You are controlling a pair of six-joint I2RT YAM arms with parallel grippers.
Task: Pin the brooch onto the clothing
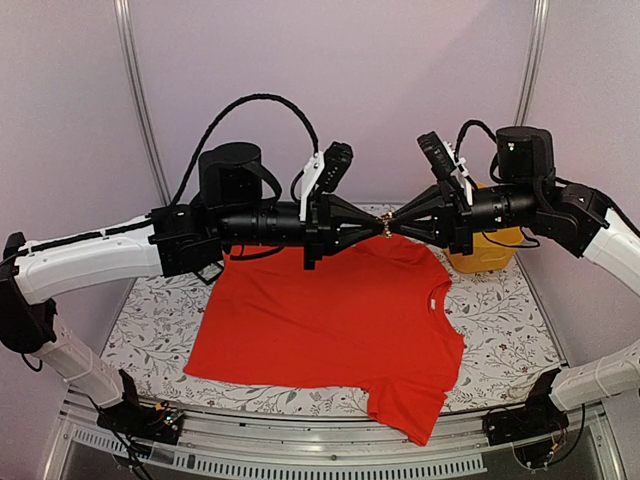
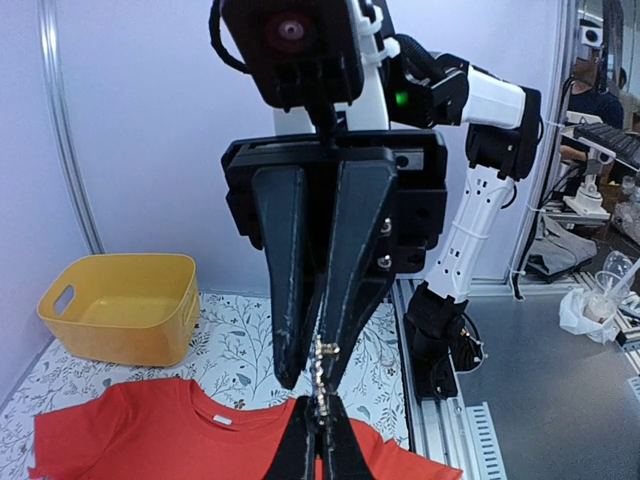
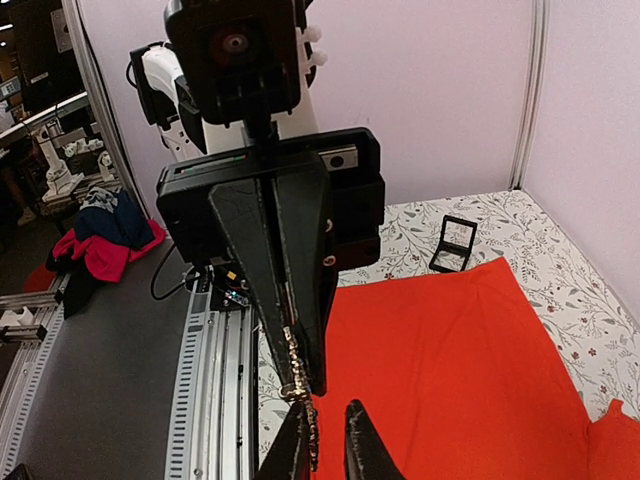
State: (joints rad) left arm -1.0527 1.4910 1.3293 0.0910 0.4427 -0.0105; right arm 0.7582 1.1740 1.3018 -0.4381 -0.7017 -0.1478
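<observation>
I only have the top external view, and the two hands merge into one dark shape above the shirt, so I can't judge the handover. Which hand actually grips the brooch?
Observer: The left hand. Its wrist camera shows its fingers shut on the brooch.
Operator: And the right one?
Observer: The right hand has its fingers apart; the red shirt shows through the gap, and the brooch lies against one finger only.
Operator: Anything hidden under the arms?
Observer: A small black box stands propped on the tablecloth, just off the shirt's edge.
</observation>
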